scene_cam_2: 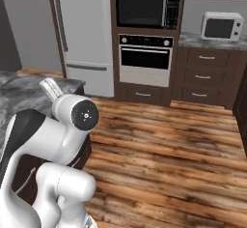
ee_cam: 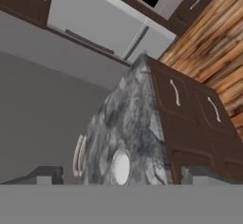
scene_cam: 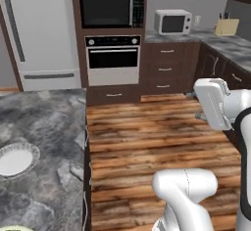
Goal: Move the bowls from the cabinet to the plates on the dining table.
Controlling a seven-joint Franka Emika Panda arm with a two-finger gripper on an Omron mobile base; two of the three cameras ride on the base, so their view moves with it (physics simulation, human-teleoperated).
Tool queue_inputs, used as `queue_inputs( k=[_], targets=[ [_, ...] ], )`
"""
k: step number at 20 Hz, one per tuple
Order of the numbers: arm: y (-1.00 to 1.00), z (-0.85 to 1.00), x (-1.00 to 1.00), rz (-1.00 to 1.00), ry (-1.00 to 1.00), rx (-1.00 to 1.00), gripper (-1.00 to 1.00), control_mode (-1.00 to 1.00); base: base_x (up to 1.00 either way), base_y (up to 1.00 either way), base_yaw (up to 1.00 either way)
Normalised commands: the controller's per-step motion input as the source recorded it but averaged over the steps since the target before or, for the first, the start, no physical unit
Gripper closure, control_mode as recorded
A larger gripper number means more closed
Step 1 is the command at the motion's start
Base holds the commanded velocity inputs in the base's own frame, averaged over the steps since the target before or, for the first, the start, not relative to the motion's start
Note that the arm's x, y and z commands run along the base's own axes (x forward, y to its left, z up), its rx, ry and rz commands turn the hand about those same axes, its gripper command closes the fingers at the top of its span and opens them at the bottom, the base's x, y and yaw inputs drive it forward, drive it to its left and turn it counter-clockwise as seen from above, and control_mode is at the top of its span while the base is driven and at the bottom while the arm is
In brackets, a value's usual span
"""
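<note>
The dining table (ee_cam: 133, 123), a broad slab of grey marbled stone over a dark wood base, lies straight ahead of the gripper (ee_cam: 118, 174) in the hand view and stretches away from it; in the left base view its top takes up the lower left (scene_cam: 44, 127). The white fridge (ee_cam: 102, 21) stands well beyond the table's far end, past the gripper's reach, and the built-in oven (scene_cam: 113, 60) with the black microwave (scene_cam: 112, 10) above it sits further along the same wall. A small white countertop microwave (scene_cam: 172, 22) rests on the far counter. One white plate (ee_cam: 121, 167) lies on the stone just ahead of the gripper, between its two fingertips (ee_cam: 47, 174) as seen from the hand; the left base view shows it near the picture's left edge (scene_cam: 17, 159). The gripper's jaws are spread wide with nothing between them
</note>
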Motion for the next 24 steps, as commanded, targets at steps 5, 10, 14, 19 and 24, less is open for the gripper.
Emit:
queue_inputs(
  k=[5, 10, 14, 19, 24],
  targets=[
    [0.00, 0.00, 0.00, 0.00, 0.00, 0.00, -1.00, 1.00, 0.00, 0.00, -0.23],
    [0.00, 0.00, 0.00, 0.00, 0.00, 0.00, -1.00, 1.00, 0.00, 0.00, -0.23],
    [0.00, 0.00, 0.00, 0.00, 0.00, 0.00, -1.00, 1.00, 0.00, 0.00, -0.23],
    [0.00, 0.00, 0.00, 0.00, 0.00, 0.00, -1.00, 1.00, 0.00, 0.00, -0.22],
    [0.00, 0.00, 0.00, 0.00, 0.00, 0.00, -1.00, 1.00, 0.00, 0.00, -0.23]
  ],
)
